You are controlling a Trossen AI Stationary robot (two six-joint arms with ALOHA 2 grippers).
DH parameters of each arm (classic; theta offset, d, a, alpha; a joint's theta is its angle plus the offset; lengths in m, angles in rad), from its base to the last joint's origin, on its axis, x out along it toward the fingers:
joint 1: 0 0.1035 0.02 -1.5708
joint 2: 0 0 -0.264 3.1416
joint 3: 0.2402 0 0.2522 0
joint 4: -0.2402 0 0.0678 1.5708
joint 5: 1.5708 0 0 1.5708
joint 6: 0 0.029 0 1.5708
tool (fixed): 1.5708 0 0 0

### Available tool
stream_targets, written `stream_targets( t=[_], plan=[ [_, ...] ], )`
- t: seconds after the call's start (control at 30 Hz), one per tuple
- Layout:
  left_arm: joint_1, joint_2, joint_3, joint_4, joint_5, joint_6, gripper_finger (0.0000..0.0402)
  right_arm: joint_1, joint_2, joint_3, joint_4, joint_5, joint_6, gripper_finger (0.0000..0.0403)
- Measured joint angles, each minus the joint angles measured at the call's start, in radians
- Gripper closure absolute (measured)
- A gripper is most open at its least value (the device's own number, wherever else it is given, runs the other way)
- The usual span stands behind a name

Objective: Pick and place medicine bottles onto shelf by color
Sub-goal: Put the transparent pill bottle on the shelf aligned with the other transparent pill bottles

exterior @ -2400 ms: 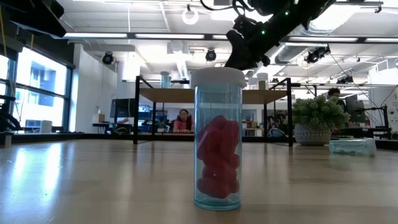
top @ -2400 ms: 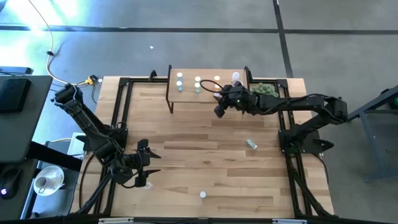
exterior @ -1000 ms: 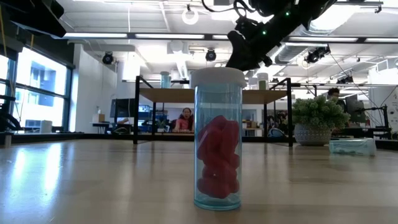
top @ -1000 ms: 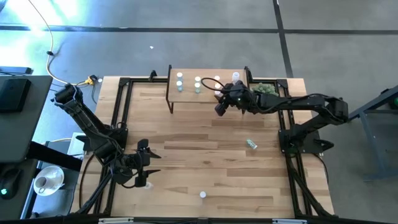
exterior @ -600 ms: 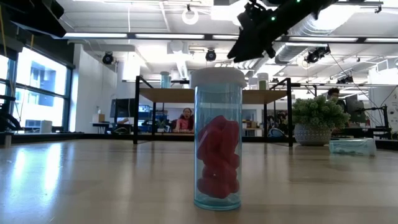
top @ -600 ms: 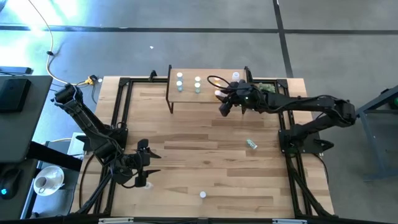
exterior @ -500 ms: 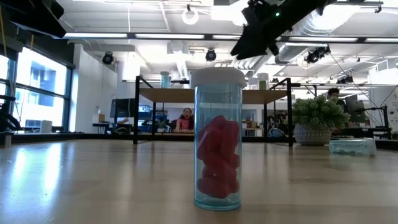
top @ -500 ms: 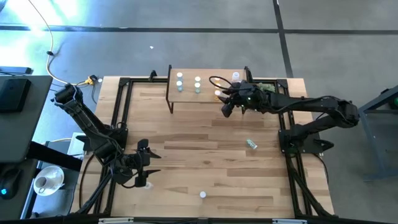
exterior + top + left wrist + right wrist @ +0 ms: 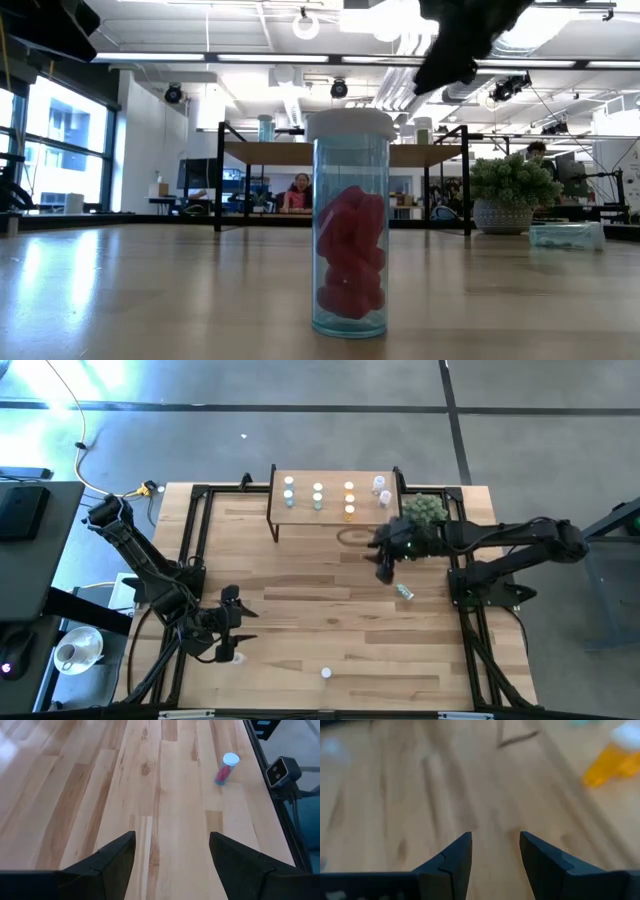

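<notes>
With 8 bottles on the shelf (image 9: 300, 510) at the table's far edge, the empty right gripper (image 9: 383, 572), fingers apart, should drop straight over the lying bottle (image 9: 404, 592) near the right edge, while the left gripper (image 9: 243, 622) waits open.

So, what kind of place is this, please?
Probably a robotics lab in an open office or workshop. The low view shows exposed ceiling ducts, a person at a far desk, and the plank table carries two robot arms with a small shelf.
</notes>
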Motion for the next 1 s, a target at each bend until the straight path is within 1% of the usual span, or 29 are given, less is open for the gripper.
stream_targets(
  t=[0.1, 0.2, 0.43, 0.63, 0.8, 1.0],
  plan=[
    [0.000, 0.000, 0.000, 0.000, 0.020, -0.019, 0.0158, 0.062, 0.018, 0.000, -0.067, -0.012, 0.017, 0.0245],
    [0.000, 0.000, 0.000, 0.000, 0.044, -0.034, 0.0158, 0.129, 0.041, 0.000, -0.079, -0.014, 0.017, 0.0245],
    [0.000, 0.000, 0.000, -0.002, 0.113, -0.050, 0.0158, 0.278, 0.102, 0.000, -0.059, -0.014, 0.008, 0.0246],
    [-0.005, 0.006, -0.001, -0.009, 0.158, -0.121, 0.0158, 0.376, 0.160, 0.000, 0.003, 0.001, 0.010, 0.0246],
    [-0.044, 0.032, -0.025, -0.011, 0.204, -0.211, 0.0158, 0.428, 0.191, 0.000, 0.077, 0.075, -0.043, 0.0246],
    [-0.118, 0.065, -0.031, -0.007, 0.236, -0.342, 0.0158, 0.438, 0.194, 0.000, 0.093, 0.108, -0.052, 0.0246]
  ],
)
